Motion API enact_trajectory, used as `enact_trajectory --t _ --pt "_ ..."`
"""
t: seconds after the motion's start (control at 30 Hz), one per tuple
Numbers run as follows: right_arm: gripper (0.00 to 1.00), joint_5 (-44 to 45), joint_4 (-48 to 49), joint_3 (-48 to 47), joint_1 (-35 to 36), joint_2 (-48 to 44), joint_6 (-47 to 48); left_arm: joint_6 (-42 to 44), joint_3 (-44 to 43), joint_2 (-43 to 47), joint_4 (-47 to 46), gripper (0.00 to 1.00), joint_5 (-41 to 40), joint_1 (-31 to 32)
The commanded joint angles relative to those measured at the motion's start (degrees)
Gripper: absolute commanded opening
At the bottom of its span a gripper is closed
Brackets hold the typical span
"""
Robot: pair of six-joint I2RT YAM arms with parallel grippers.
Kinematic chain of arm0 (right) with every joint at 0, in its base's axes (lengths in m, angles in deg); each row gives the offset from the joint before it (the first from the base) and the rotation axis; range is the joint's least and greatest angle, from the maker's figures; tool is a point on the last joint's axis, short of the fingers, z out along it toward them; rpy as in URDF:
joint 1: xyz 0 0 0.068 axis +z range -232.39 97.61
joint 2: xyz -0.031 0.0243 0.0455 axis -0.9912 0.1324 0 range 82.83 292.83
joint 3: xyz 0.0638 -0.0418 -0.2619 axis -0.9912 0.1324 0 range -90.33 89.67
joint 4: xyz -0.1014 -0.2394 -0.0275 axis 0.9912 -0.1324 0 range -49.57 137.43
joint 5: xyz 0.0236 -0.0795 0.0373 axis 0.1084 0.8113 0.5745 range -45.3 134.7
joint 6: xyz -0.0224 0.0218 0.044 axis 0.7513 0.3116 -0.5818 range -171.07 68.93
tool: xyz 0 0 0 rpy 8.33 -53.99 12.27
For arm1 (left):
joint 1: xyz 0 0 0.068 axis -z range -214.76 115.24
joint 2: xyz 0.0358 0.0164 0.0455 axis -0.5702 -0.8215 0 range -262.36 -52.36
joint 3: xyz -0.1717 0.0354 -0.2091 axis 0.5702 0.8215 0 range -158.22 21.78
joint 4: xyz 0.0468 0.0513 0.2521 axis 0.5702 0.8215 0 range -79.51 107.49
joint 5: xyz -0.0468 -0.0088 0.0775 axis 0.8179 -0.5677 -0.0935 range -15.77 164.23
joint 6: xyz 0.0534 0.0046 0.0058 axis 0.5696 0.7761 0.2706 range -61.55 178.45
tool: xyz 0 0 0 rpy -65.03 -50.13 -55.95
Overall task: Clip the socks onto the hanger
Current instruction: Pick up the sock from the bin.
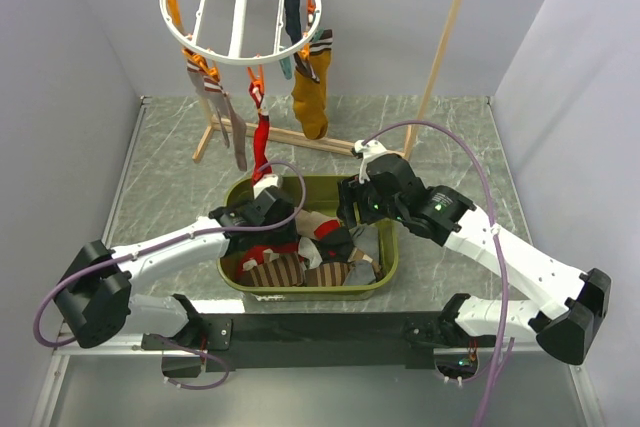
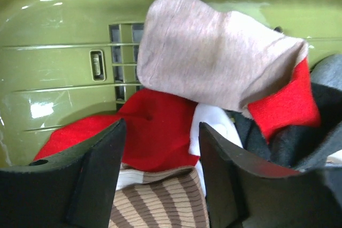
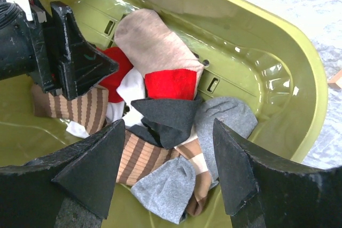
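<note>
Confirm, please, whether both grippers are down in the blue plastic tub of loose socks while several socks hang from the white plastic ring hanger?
No: the plastic tub is olive green, not blue, as the top external view shows. The left gripper is down in it over the loose socks, the right gripper is above it, and several socks hang from the white ring hanger.

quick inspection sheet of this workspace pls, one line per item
surface: grey marbled table, olive bin at the near middle
job's things: white ring hanger on the rack rod, mustard sock, red sock and taupe sock clipped; loose in the bin a taupe-and-red sock, striped sock, grey sock
clutter: nothing seen
grippers: left gripper open, low over the pile; right gripper open above it
cables: purple cables loop over both arms
surroundings: wooden rack, plain walls
</note>
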Motion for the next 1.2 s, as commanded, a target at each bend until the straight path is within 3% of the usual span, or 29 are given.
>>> enact_trajectory --t 0.0,0.23,0.4,0.53,0.67,0.7,1.07,1.17 --pt "0.73 1.16 1.51 -2.63 0.02 0.16 0.86 2.43 0.52 -0.01 -1.2 0.61 0.95 -0.02" --pt "0.73 1.16 1.6 -2.72 -0.07 0.25 0.77 2.87 0.61 -1.41 1.87 0.63 -0.81 -0.02" --pt "0.73 0.72 1.86 -2.72 0.11 0.16 0.59 4.1 -0.35 -2.9 1.88 0.57 -0.73 -0.02" --pt "0.73 1.68 1.51 -2.72 0.02 -0.45 0.15 4.97 -1.06 -3.09 1.26 0.34 -0.02 -0.11" --pt "0.73 2.47 2.04 -2.63 -0.15 -1.59 -0.29 5.86 -3.77 0.34 2.75 0.03 -0.55 -0.02" --pt "0.73 2.39 2.3 -2.72 -0.16 -1.68 -0.37 6.03 -4.66 1.3 3.36 0.01 -1.33 -0.02" --pt "0.73 0.98 6.34 -1.58 -0.16 -4.49 -1.34 5.86 -15.99 10.28 12.06 0.01 -0.29 0.24" --pt "0.73 0.63 9.15 0.0 -0.16 -6.42 -2.39 6.64 -18.63 11.41 13.04 0.01 -0.37 3.21"
